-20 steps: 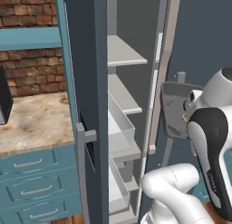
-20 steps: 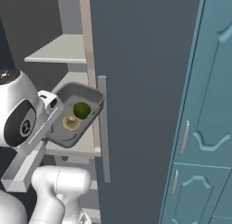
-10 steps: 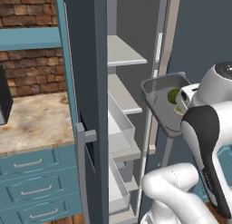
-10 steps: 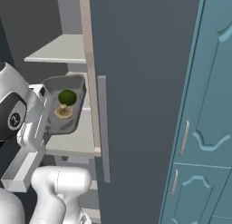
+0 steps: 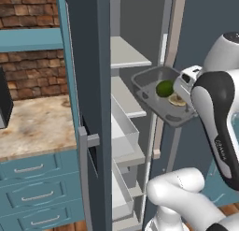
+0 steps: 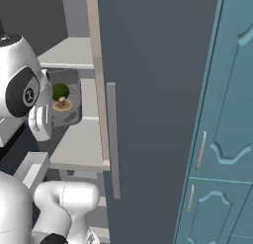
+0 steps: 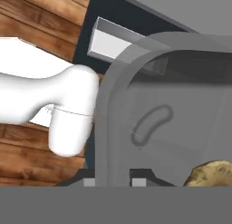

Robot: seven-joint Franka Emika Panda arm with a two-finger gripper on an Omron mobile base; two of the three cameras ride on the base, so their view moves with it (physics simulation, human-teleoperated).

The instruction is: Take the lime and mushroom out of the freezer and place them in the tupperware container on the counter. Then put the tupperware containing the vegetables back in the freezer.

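Observation:
My gripper (image 5: 188, 81) is shut on the right rim of the dark grey tupperware container (image 5: 148, 87) and holds it in the air, roughly level, in front of the open freezer's shelves (image 5: 127, 53). Inside the tray lie the dark green lime (image 5: 165, 89) and the tan mushroom (image 5: 178, 100). From the right base view the tupperware container (image 6: 70, 117) hangs over a pale shelf (image 6: 79, 144), with the lime (image 6: 60, 91) above the mushroom (image 6: 62, 105). In the hand view the tray's rim (image 7: 108, 119) sits between the gripper's (image 7: 113, 182) tips, and the mushroom (image 7: 213, 173) shows at the lower right.
The freezer's slate-blue door (image 5: 88, 61) stands open to the left of the tray, another dark door panel (image 6: 148, 90) to its right. White drawer bins (image 5: 123, 132) sit below the shelves. The marbled counter (image 5: 32, 122) lies far left; teal cupboards (image 6: 227, 114) stand on the right.
The arm has carried the tray leftward toward the freezer shelves and turned it from steeply tilted to nearly level. Lime and mushroom stayed inside; the grip has not changed.

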